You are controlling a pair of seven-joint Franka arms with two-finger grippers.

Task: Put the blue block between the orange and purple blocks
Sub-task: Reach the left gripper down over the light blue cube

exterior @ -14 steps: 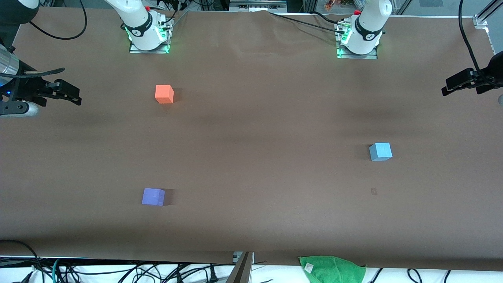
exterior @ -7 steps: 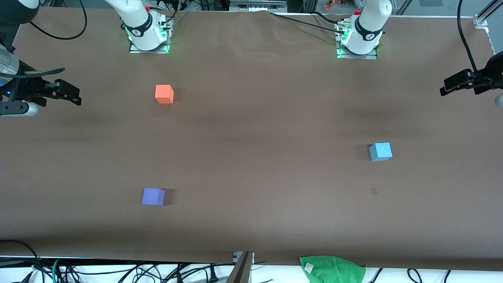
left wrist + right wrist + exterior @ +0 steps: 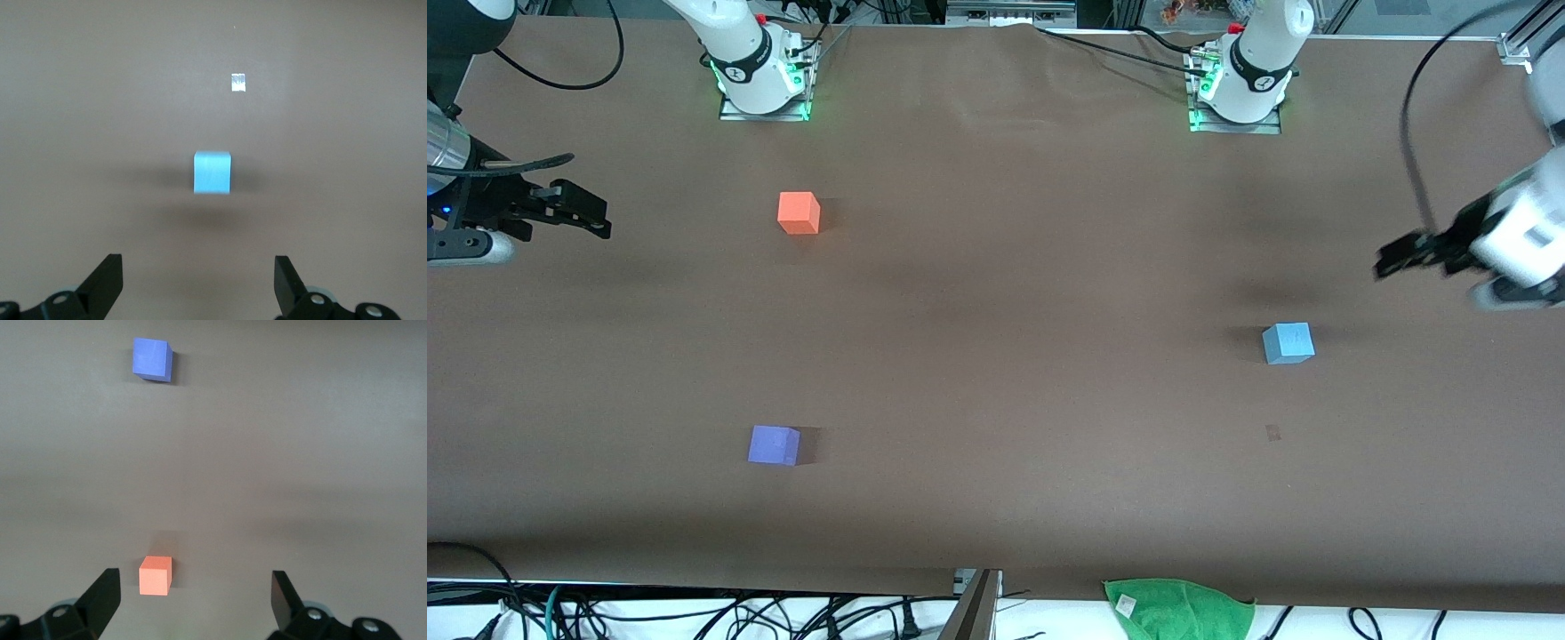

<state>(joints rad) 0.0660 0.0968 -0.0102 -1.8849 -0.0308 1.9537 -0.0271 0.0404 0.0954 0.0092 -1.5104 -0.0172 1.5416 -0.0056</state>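
Observation:
The light sky-blue block sits on the brown table toward the left arm's end; it also shows in the left wrist view. The orange block sits toward the right arm's end, near the bases, and shows in the right wrist view. The purple block lies nearer the front camera than the orange one and shows in the right wrist view. My left gripper is open and empty in the air near the blue block. My right gripper is open, empty and waits at the table's end.
A green cloth hangs at the table's front edge. A small pale mark lies on the table nearer the front camera than the blue block. Cables run along the table's edges.
My left gripper has come in from the table's end toward the blue block and dropped lower in the front view. The right arm and the three blocks have not moved.

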